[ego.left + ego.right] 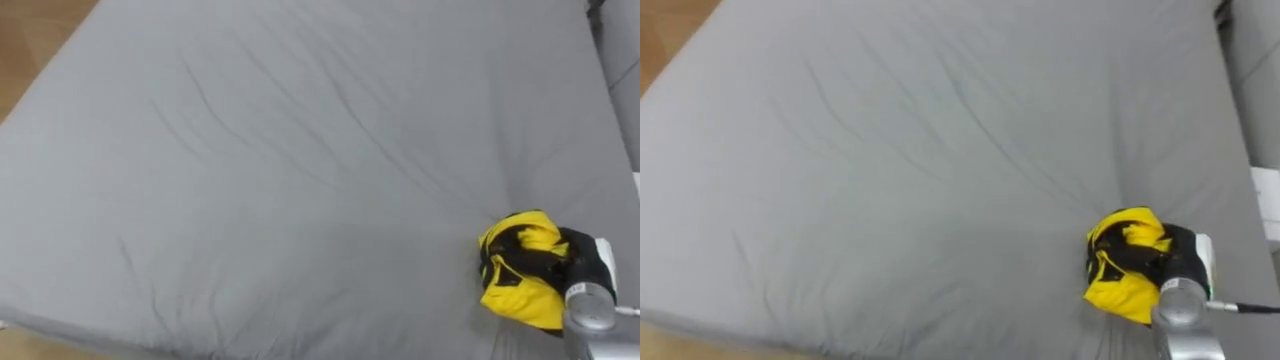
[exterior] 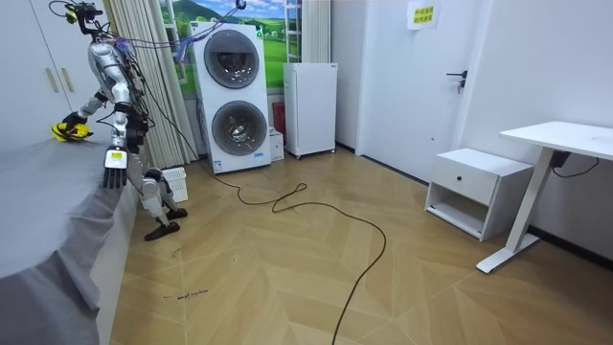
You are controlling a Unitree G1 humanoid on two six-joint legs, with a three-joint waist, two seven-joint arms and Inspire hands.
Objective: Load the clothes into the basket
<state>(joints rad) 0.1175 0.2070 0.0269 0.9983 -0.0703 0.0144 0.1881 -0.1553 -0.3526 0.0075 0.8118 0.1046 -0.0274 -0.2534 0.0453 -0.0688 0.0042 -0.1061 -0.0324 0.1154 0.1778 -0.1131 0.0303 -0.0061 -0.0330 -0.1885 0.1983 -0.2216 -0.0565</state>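
Gripping a bunched yellow garment (image 1: 512, 292) with dark trim, my right robot hand (image 1: 588, 266) reaches in from the lower right of the eye views, its dark fingers curled into the cloth. The garment lies on the grey bed (image 1: 300, 150), near the bed's edge on my right. Apart from it, the wrinkled sheet bears no other clothes that I can see.

From the room view, I stand beside the bed at the far left and lean over it, the right arm stretched out to the yellow bundle. My left robot hand (image 2: 115, 172) hangs by the bed's edge with fingers straight and holds nothing.

On the floor by my feet stands a white slatted thing (image 2: 175, 182), likely the basket, though I cannot be sure.

I judge the task barely begun: the garment is grasped but not yet lifted off the bed. What is left is raising it, turning toward the basket and dropping it in.
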